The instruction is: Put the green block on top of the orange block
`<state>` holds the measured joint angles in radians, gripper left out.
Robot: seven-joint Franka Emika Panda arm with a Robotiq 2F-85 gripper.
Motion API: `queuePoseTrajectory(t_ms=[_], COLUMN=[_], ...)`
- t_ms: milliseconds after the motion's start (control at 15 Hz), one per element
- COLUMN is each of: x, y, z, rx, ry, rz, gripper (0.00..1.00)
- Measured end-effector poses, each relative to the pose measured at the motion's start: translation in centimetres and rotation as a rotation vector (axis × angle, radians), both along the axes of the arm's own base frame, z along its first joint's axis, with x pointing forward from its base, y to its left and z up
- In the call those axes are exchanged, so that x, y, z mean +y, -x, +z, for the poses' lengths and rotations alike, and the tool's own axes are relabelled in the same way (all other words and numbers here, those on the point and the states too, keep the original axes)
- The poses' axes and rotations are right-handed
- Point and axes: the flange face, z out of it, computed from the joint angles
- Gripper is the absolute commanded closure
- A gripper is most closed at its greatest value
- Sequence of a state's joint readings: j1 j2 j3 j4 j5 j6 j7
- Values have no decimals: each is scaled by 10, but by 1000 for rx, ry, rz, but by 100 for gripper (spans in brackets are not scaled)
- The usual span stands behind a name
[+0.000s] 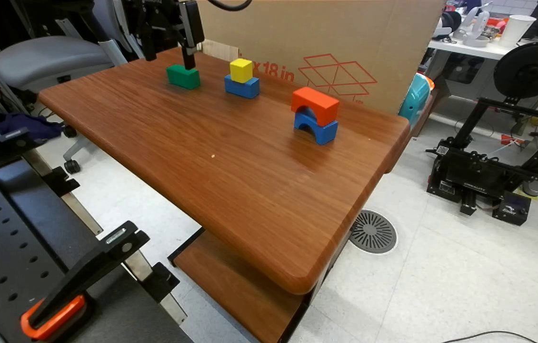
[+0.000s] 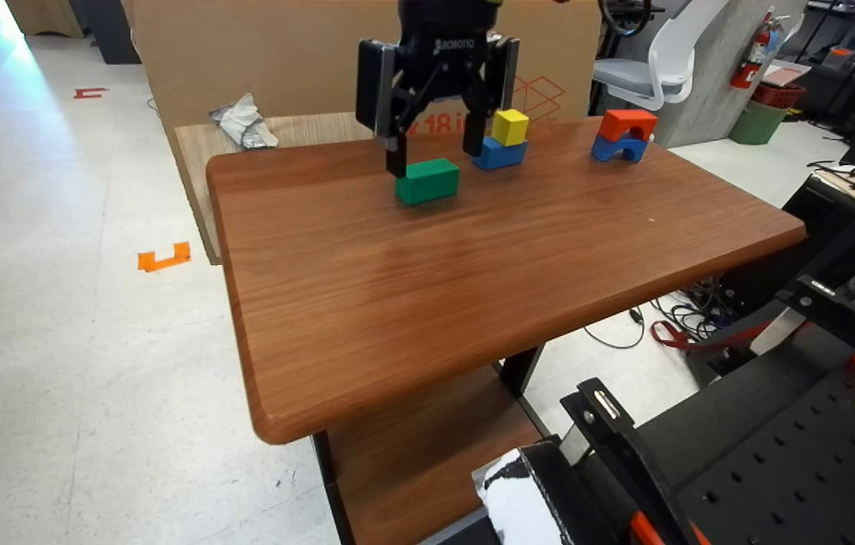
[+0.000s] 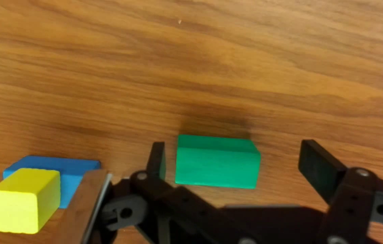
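A brown wood-grain worktop (image 1: 231, 190) spans the scene. Above it hangs a black two-fingered claw (image 2: 435, 154), its fingers (image 3: 318, 171) spread apart, one beyond each end of a solid green cuboid block (image 3: 217, 166), probably to pinch it lengthwise. The block lies leftmost, toward the far side, in both exterior views. Rightmost, an orange-red arch block (image 1: 315, 102) sits on a blue arch block (image 1: 322, 129), its flat top presumably the landing place (a raised perch that could topple). Between them, a blue rectangular block (image 1: 242, 87) bears a yellow cube (image 1: 241, 70).

Pale floor (image 1: 431, 295) with a round drain (image 1: 373, 232); brown wood-grain table (image 1: 231, 181); grey chair (image 1: 52, 62).
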<state>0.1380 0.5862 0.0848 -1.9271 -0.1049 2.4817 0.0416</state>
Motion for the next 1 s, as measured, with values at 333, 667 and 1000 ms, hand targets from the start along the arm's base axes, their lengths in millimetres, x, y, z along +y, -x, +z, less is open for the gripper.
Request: queuePoseTrajectory(t_ms=[333,667,1000], x=[7,5,2], y=[-7,-12,-15], z=[-9,-6,-12], rx=[-4,-14,-10], ry=[-3,-4,1], rz=[7,0,-23], gripper=[0,0,0])
